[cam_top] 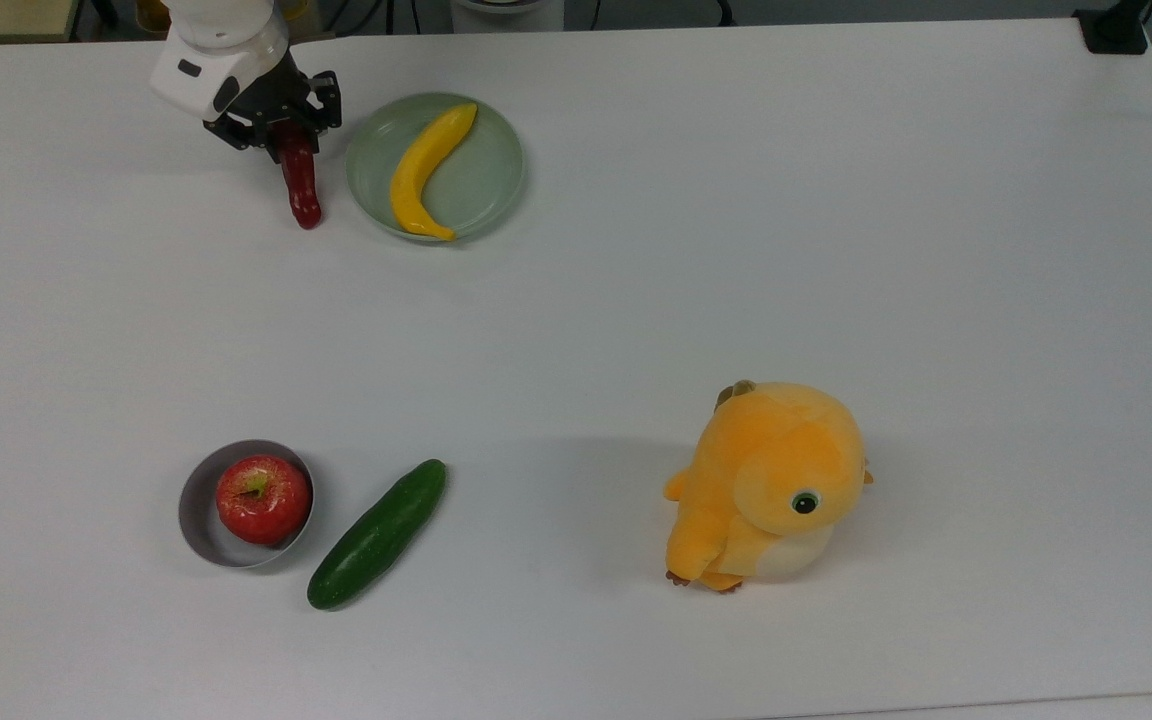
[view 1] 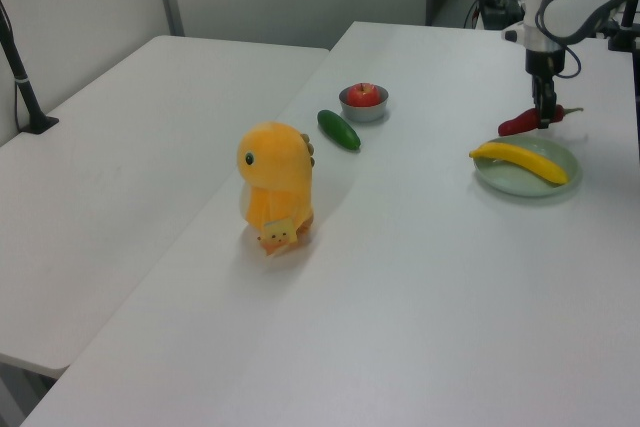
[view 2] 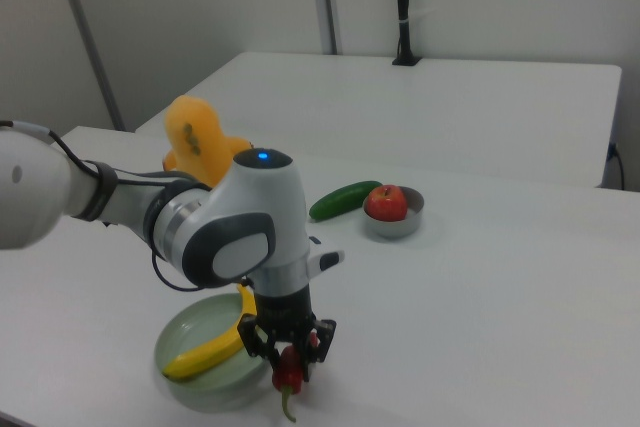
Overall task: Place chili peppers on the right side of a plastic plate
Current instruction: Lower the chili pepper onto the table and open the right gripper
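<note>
The dark red chili pepper (cam_top: 300, 188) lies low at the table just off the top view's left of the pale green plastic plate (cam_top: 481, 190), its tip pointing toward the near edge. My gripper (cam_top: 286, 140) is shut on its stem end. In the left view the chili pepper (view 1: 522, 123) sits just behind the plate (view 1: 535, 182), under my gripper (view 1: 545, 119). In the right view my gripper (view 2: 289, 355) holds the chili pepper (view 2: 288, 375) beside the plate (view 2: 185, 352), the green stem curling below. A yellow banana (cam_top: 425, 168) lies in the plate.
A grey metal bowl (cam_top: 198, 530) holding a red apple (cam_top: 263, 499) and a green cucumber (cam_top: 377, 534) sit at the top view's lower left. An orange plush toy (cam_top: 766, 487) stands at the lower right of the top view.
</note>
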Controlling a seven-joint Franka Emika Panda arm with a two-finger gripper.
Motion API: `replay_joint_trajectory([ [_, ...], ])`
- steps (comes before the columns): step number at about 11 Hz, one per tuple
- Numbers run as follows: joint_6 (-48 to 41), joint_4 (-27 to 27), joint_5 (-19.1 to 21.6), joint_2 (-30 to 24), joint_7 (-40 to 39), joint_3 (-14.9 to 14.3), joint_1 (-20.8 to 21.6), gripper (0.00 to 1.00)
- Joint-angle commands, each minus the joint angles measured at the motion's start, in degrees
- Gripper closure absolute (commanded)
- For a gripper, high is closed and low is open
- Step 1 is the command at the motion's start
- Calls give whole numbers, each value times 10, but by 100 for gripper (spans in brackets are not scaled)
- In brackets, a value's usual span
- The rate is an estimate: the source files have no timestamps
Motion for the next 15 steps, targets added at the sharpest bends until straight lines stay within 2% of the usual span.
replay_joint_trajectory([
  [1,11,-25,-6,-14,-28,-2,-7,60],
  [3,-14,-19,-6,-14,-28,-2,-7,37],
  [5,-27,-10,-5,-14,-21,-2,-7,9],
  [6,-33,-3,-3,-14,-19,-2,-7,0],
  [8,-76,34,8,-15,-13,-2,-7,0],
  [10,-164,132,25,-14,23,-2,0,0],
  [12,-226,227,49,-16,103,-2,21,0],
  [15,-312,355,50,-19,227,4,67,0],
])
